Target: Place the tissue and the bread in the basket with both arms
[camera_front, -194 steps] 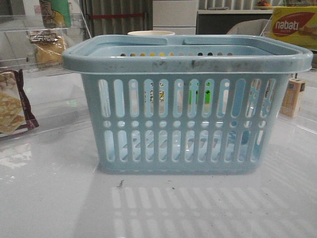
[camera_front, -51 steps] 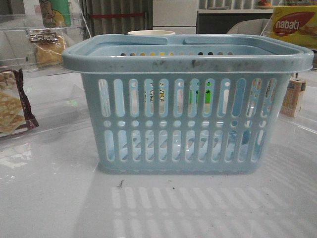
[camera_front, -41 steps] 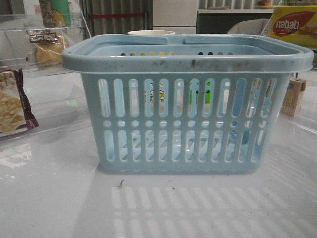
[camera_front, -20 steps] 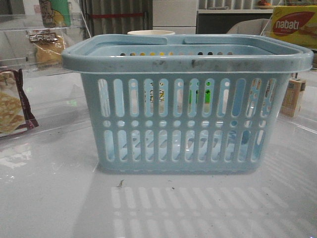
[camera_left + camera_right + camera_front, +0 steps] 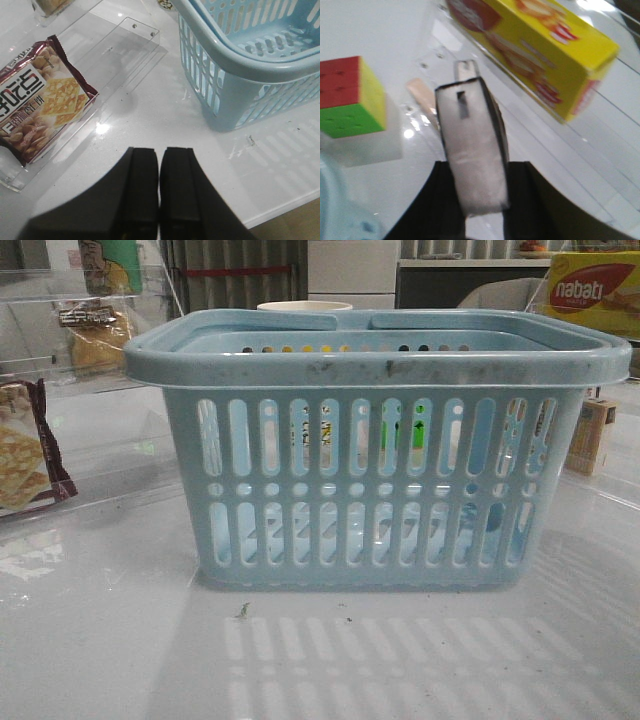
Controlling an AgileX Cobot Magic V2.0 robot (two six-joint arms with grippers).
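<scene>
At the centre of the front view the basket [image 5: 375, 445] stands upright on the white surface [image 5: 110, 640]. The bread [image 5: 95, 335] lies at the upper left of that frame, well apart from it. In the left wrist view, the left gripper [image 5: 159, 165] hangs pressed together and empty, with the cracker bag [image 5: 40, 102] at mid left. In the right wrist view, the right gripper [image 5: 479, 180] pinches the tissue [image 5: 472, 150], a white-faced, dark-edged pack, between a colour cube [image 5: 350, 97] and a yellow box [image 5: 535, 55].
</scene>
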